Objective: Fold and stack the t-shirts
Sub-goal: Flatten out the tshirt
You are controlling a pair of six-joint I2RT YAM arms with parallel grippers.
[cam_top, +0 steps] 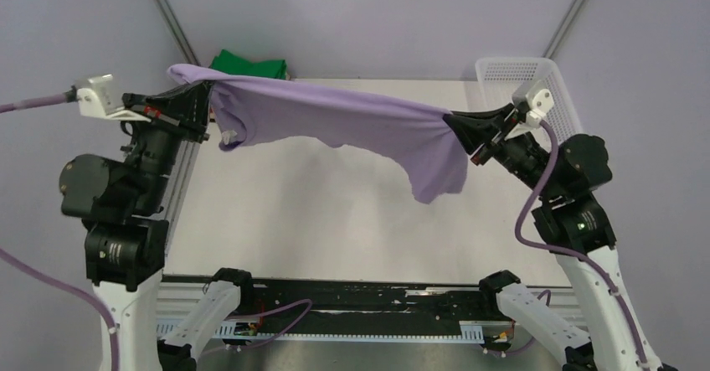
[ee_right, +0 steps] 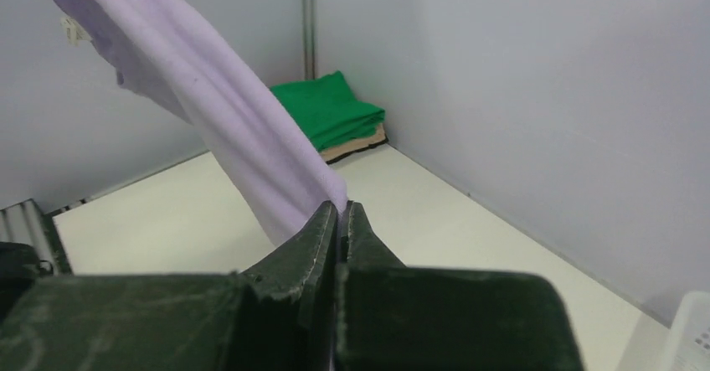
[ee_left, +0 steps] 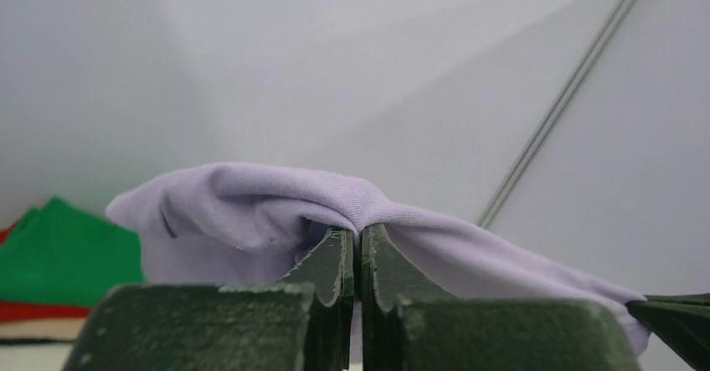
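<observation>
Purple shirt (cam_top: 335, 113), held aloft at both ends.
Left gripper (cam_top: 203, 103) and right gripper (cam_top: 453, 123) each pinched tight on the soft, smooth cloth, which sags above the table (cam_top: 335, 229); folded green shirt (cam_top: 249, 63) far left; white mesh basket (cam_top: 519, 74) far right.

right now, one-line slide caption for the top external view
The left gripper and right gripper hold a lavender t-shirt stretched between them above the table.

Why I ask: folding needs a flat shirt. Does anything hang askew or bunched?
Yes: the lavender t-shirt is strung in the air between the left fingers and right fingers, bunched, not flat. One corner droops low near the right fingers, and a sleeve dangles near the left.
</observation>
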